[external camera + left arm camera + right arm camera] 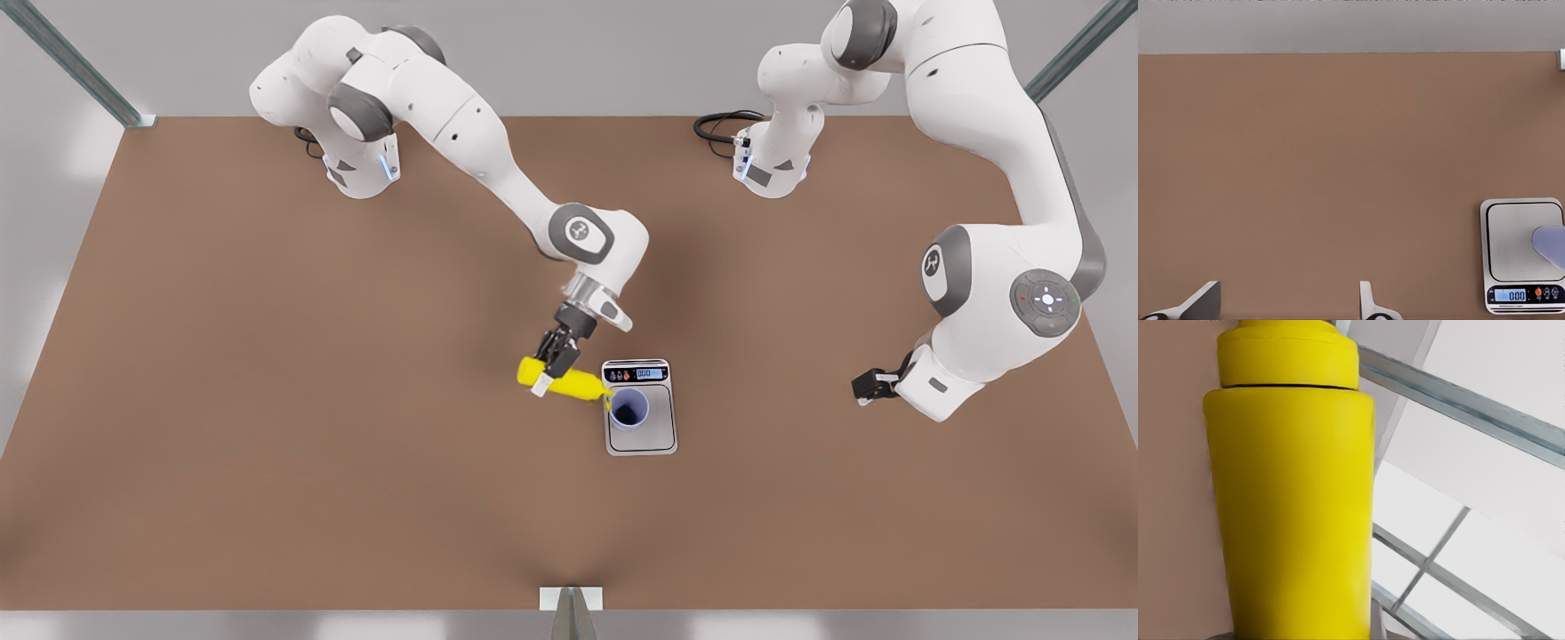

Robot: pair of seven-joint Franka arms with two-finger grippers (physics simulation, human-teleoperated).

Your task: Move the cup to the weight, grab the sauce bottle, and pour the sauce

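Sauce bottle, a small bright yellow cylindrical squeeze bottle, hangs tipped almost flat above the brown table. Its long axis runs across the front view, flat base toward the front view's left and pointed yellow nozzle toward the front view's right. The nozzle tip slants slightly down and reaches the near rim of the cup, a small lavender-blue tapered cup without a handle, dark inside. The right gripper pinches the bottle across its body near the base end, fingers pressed against the yellow sides; in the right wrist view the bottle's barrel and the seam of its cap sit close before the camera.

The cup stands upright on the weight, a flat rectangular silver-grey kitchen scale with a dark-outlined square plate. It rests on the plate's part nearer the display and toward the front view's left, within the outline. The scale's small blue digital display lies at its far end in the front view, beside tiny buttons; in the left wrist view the digits look like 000, though other marks are too small to read.

The left gripper waits well apart from the scale, on the front view's right, high above the table. Its two light fingers stand spread with bare table between them in the left wrist view, holding nothing.
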